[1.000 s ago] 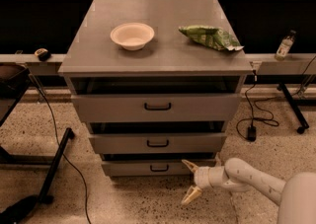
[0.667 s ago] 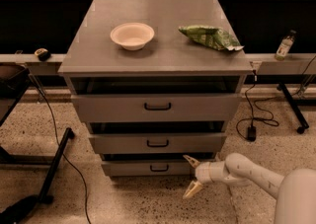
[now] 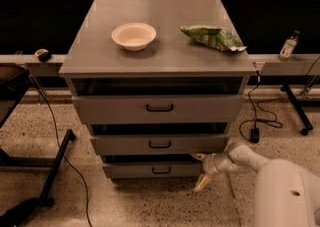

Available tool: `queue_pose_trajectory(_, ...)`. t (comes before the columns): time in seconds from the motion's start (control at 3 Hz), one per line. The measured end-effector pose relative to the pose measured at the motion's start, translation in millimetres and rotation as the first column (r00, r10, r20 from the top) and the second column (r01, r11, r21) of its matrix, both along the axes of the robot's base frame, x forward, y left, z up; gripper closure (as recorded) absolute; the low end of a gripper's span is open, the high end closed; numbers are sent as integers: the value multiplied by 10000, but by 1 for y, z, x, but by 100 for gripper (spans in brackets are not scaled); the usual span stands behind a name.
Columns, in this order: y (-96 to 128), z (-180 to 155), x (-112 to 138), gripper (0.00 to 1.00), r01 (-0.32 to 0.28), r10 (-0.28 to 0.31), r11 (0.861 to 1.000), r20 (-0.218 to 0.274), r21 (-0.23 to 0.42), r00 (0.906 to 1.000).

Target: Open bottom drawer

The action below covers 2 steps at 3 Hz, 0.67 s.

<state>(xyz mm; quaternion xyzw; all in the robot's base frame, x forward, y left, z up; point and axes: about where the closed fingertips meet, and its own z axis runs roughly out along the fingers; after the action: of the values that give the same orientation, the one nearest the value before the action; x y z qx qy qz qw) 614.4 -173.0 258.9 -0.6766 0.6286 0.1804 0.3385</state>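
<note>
At the lower right, the white arm (image 3: 245,157) of the robot is seen reaching leftward over the speckled floor (image 3: 150,201). The pincer (image 3: 201,170) is held low, just beside the right end of the bottom drawer (image 3: 145,170). Its two fingers (image 3: 203,182) are spread wide and nothing is pinched between them. One finger is pointed at the drawer's upper right corner, while the other is angled down toward the floor. Whether the upper finger touches the drawer front cannot be told.

The bottom drawer is found at the foot of the grey cabinet (image 3: 240,88), close to the floor. Its small black loop handle (image 3: 161,170) is set at the centre of the front, well to the left of the pincer. A dark gap is seen above the front, and the inside cannot be made out.

Above it, the middle drawer (image 3: 125,144) and the top drawer (image 3: 115,109) are stacked, each with dark shadow over its front panel; their contents are hidden.

On the surface (image 3: 160,58), a cream bowl (image 3: 133,36) is placed left of centre, only its plain inside being shown. A green snack bag (image 3: 212,37) is laid to its right, apart from it.

Farther right, a small bottle (image 3: 288,46) is stood on a ledge.
</note>
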Motion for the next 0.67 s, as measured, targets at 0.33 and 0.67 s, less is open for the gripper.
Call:
queue_pose_trajectory(0.33,-8,-23,7,0,-55,59,9943,33,-1069,10000)
queue_pose_trajectory(0.67,-9,-25,9,0,-13,23,9934,81,-1149,10000)
